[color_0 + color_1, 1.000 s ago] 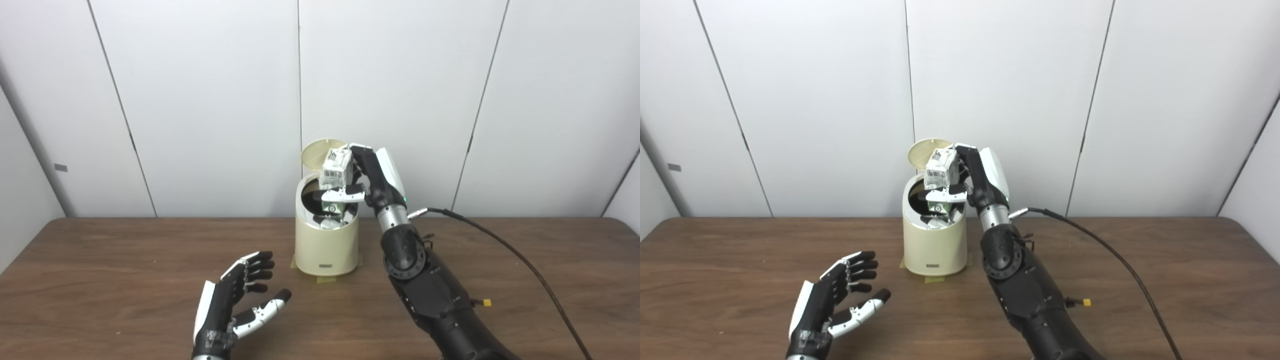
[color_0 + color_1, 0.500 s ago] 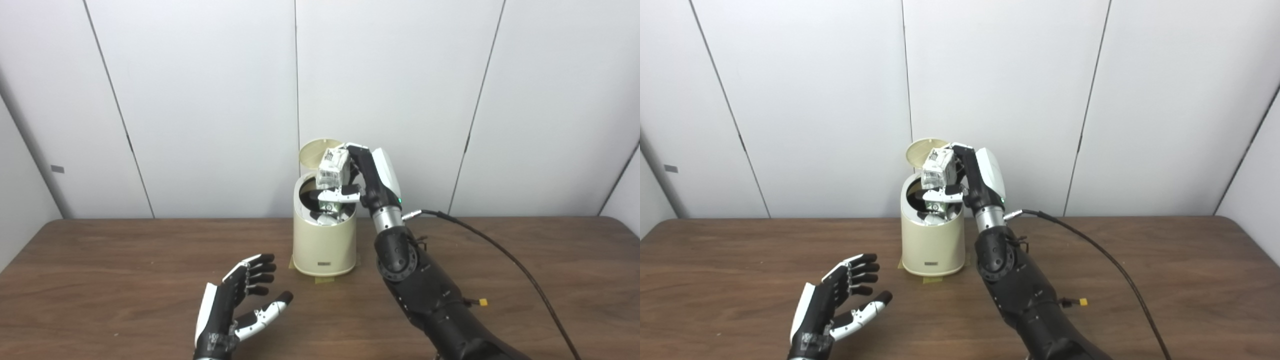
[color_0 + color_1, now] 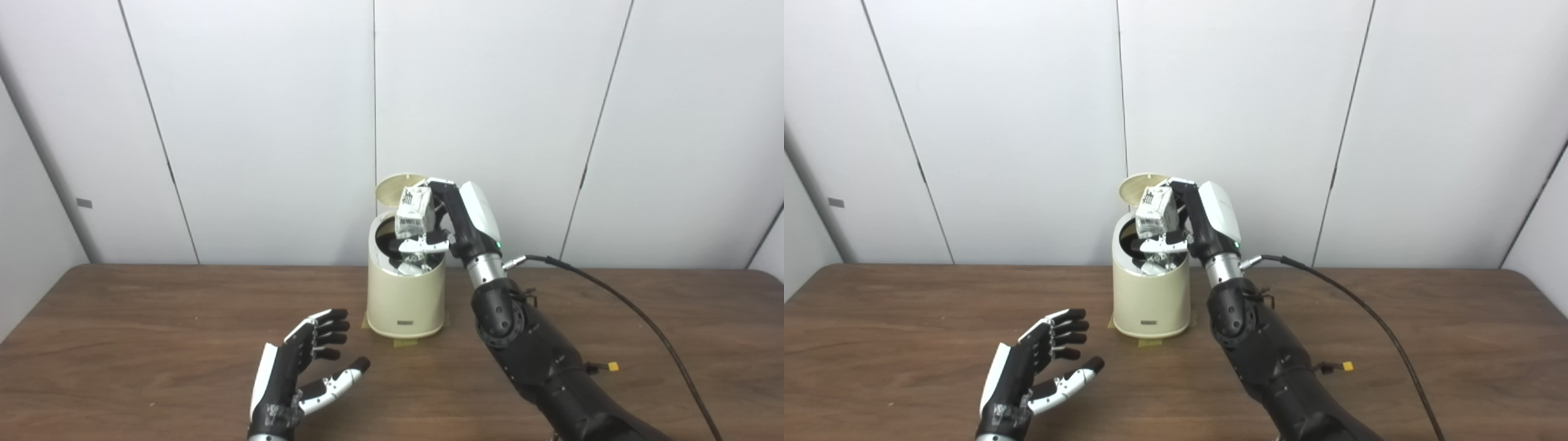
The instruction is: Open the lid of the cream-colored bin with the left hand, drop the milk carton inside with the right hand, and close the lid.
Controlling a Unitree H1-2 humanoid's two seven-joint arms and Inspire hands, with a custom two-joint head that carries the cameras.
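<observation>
Over the last second our right hand [image 3: 456, 229] has tipped the milk carton [image 3: 414, 212] further over the open bin [image 3: 406, 300] near the table's back edge; fingers clamped on it, release pending; left hand [image 3: 300, 373] spread, empty; lid [image 3: 392, 187] up.

Both head cameras sat side by side, looked down across the table [image 3: 122, 343] toward the far wall [image 3: 998, 122], sharing nearly everything.

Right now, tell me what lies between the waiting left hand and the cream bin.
Only bare wooden table: in both eye views nothing sits between the open left hand and the cream bin.
</observation>
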